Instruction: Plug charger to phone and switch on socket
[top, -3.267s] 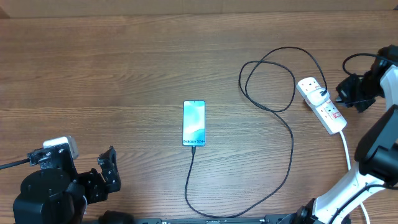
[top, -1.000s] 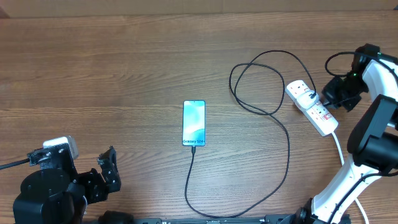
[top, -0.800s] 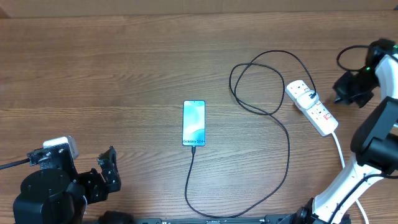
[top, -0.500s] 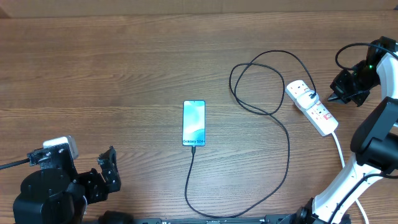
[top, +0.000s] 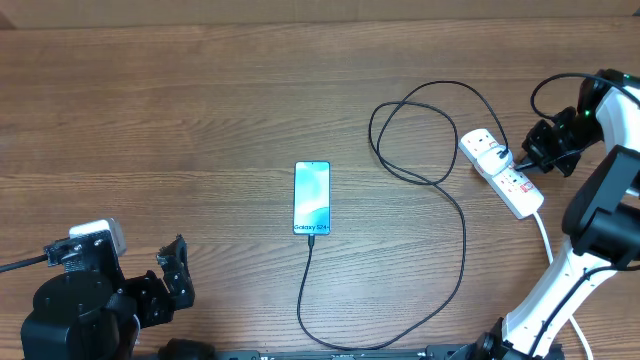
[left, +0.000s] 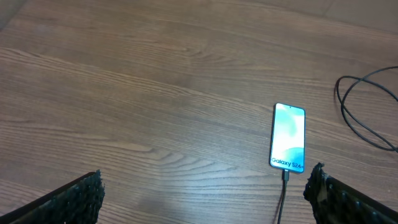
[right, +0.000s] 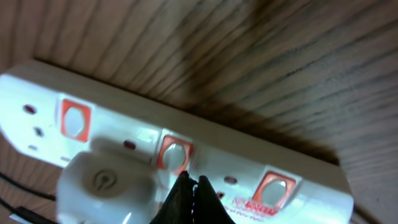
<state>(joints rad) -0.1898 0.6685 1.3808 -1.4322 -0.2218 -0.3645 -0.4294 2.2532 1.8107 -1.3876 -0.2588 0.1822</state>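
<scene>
Left hand (top: 172, 272): Your left hand waits over the near left corner of the worktop (top: 150, 120), fingers spread as wide as they go, holding nothing.
Phone (top: 312, 197): It lies flat about the middle of the worktop, lit screen up, its short edges facing the near and far edges.
Charger (top: 465, 225): The tip of the thin black cable meets the phone's near short edge and looks seated there. From there the cable runs toward the near edge, sweeps right, then loops toward the far edge and into the socket.
Socket (top: 508, 172): The white strip lies at a slant close to the right edge, with a white plug (right: 106, 180) in one outlet. Its thick white cord (top: 553, 240) trails toward the near edge.
Right hand (right: 189, 186): It is pinched fully shut and empty, its tips aimed at the middle red switch (right: 173, 154). You cannot tell whether they touch it.
Progress: Plugging in looks done. What is left, by my reading, is pressing the switch. The pictures do not show whether it is already on.
Surface: Brown wood grain, matt, otherwise bare.
Room: Only a pale strip shows beyond the far edge.
</scene>
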